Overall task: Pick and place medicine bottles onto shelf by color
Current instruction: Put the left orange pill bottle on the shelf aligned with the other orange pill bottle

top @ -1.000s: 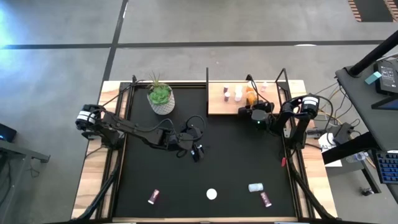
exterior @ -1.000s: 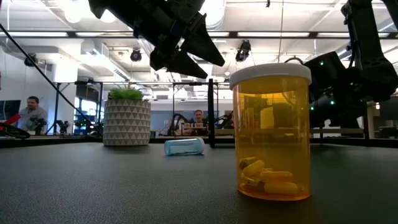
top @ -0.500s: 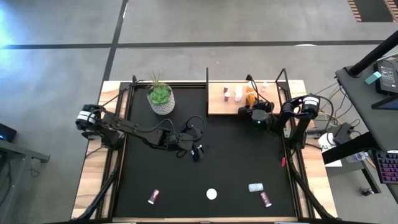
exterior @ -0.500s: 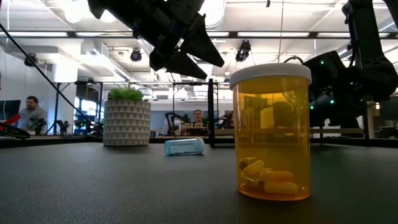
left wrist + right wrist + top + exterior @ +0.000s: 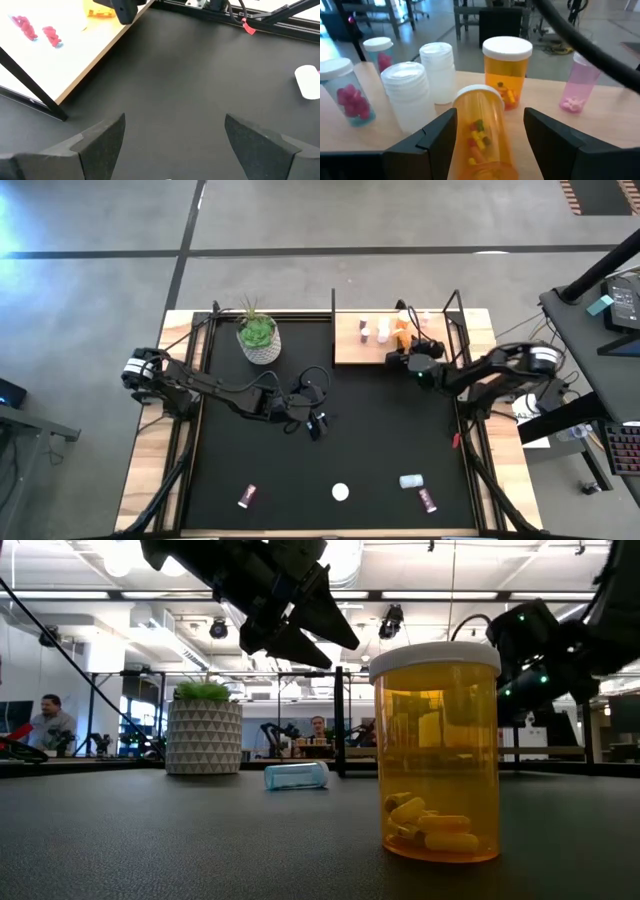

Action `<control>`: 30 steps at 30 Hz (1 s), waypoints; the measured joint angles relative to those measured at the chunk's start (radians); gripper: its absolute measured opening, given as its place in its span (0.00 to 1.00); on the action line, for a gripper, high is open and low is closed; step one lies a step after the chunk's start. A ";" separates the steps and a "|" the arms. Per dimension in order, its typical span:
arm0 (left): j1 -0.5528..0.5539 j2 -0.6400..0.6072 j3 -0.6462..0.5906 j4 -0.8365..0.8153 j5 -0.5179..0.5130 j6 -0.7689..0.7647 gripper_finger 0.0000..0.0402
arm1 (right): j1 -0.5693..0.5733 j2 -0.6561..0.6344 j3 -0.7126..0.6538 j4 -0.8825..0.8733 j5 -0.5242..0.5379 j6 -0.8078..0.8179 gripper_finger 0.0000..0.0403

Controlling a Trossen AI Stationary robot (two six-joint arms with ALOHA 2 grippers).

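My right gripper (image 5: 490, 117) is open at the near edge of the light-wood shelf (image 5: 352, 350), one finger on each side of an orange medicine bottle (image 5: 480, 135). That bottle is tipped over, its white cap pointing away toward the row behind. Upright on the board stand an orange bottle (image 5: 506, 70), two white ones (image 5: 410, 95), a pale pink one (image 5: 580, 82) and two with pink pills (image 5: 347, 97). My left gripper (image 5: 316, 423) hangs open above the middle of the mat with nothing between its fingers. My right gripper comes at the tipped orange bottle nearly level from the table's near side, its fingers lying along the bottle's body (image 5: 470, 150). A gap shows at one finger (image 5: 550, 135). I cannot tell whether the other finger (image 5: 437, 135) touches the bottle.
On the black mat (image 5: 380, 430) near the front edge are an upright orange bottle (image 5: 435, 750) and a pink one (image 5: 247, 496) on its side. A blue bottle (image 5: 411, 480) lies on its side and another pink one (image 5: 428, 500) is beside it. A white plant pot (image 5: 258, 340) stands far left.
My right gripper has risen a little at the shelf's near edge, and its arm has swung out toward the table's right edge. The orange bottle stays on the shelf.
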State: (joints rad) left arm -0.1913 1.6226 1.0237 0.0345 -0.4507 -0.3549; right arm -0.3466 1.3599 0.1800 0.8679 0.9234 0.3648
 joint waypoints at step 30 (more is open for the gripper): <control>-0.002 0.000 -0.012 -0.028 0.078 -0.005 0.81 | -0.132 -0.127 0.599 -1.345 -0.351 0.123 0.55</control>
State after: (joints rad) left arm -0.1928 1.6226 1.0116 0.0064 -0.3728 -0.3595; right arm -0.4785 1.2331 0.7788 -0.4767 0.5720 0.4873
